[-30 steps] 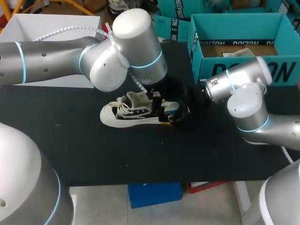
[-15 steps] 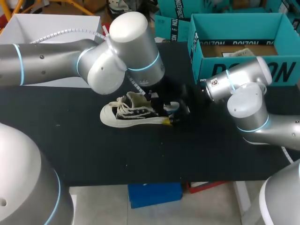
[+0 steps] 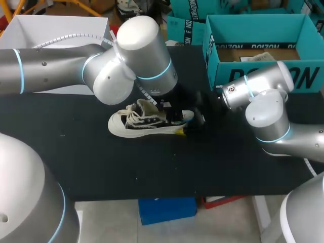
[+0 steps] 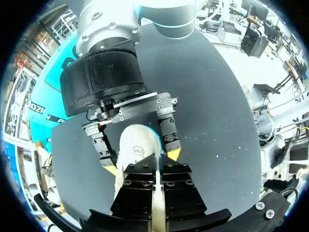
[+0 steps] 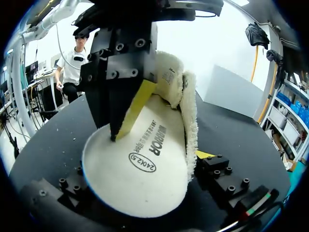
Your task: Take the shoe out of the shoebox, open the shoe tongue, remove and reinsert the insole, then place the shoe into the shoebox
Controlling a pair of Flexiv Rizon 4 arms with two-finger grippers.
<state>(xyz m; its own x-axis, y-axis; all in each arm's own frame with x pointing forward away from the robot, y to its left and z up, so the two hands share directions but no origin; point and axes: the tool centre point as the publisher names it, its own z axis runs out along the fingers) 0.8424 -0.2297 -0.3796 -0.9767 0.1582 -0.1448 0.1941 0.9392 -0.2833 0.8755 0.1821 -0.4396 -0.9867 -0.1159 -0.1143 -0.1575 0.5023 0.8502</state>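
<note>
A black-and-white laced shoe (image 3: 144, 123) lies on its sole mid-table, toe to the left. My left gripper (image 3: 169, 112) reaches down into its heel opening, shut on the edge of the white insole (image 5: 140, 169), its closed fingers (image 5: 118, 111) meeting that edge. In the left wrist view the left gripper (image 4: 157, 166) stands closed above the insole (image 4: 137, 145). My right gripper (image 3: 195, 121) holds the heel from behind, one finger (image 4: 170, 137) on each side of it. The open teal shoebox (image 3: 263, 76) stands at the back right.
A white box (image 3: 55, 30) sits at the back left edge and a second teal box (image 3: 185, 30) behind the table. Bare black tabletop (image 3: 152, 167) lies in front of the shoe.
My left gripper went from wide open to shut inside the shoe's heel. The right arm and the shoe stayed put.
</note>
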